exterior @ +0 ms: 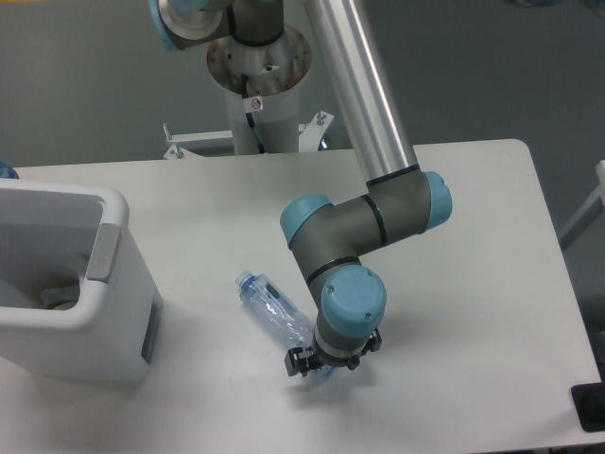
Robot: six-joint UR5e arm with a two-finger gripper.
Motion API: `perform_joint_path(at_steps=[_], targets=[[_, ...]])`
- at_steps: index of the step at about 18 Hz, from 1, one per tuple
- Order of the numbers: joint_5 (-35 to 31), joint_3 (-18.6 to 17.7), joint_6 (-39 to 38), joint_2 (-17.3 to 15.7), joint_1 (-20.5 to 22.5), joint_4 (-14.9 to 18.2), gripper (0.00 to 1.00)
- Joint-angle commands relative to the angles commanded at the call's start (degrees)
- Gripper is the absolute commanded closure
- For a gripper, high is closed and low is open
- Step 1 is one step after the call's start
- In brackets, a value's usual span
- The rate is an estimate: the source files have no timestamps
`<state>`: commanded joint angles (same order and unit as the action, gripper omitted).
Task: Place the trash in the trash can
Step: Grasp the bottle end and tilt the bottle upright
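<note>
My gripper (pixel 318 364) sits low over the near end of the crushed plastic bottle (pixel 272 311), placed to grab it; the jaws are open and have not clamped yet. The bottle lies flat on the table (pixel 473 284), well apart from the white trash can (pixel 104 312) at left.

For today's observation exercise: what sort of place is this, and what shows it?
Most likely a robotics lab or test cell: a robot arm on a pedestal, a bare white table and a staged bottle and trash can.
</note>
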<state>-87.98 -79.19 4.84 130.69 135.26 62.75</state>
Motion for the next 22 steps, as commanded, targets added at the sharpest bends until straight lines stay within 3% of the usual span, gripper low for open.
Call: perform_joint_path(at_steps=[3, 6, 18, 22], targets=[[0.0, 0.1, -0.6, 0.0, -0.2, 0.0, 0.37], [0.0, 0.1, -0.6, -0.1, -0.2, 0.1, 0.45], [0.1, 0.7, -0.2, -0.9, -0.2, 0.8, 0.49], [1.7, 2.2, 0.3, -3.2, 0.0, 1.0, 0.49]])
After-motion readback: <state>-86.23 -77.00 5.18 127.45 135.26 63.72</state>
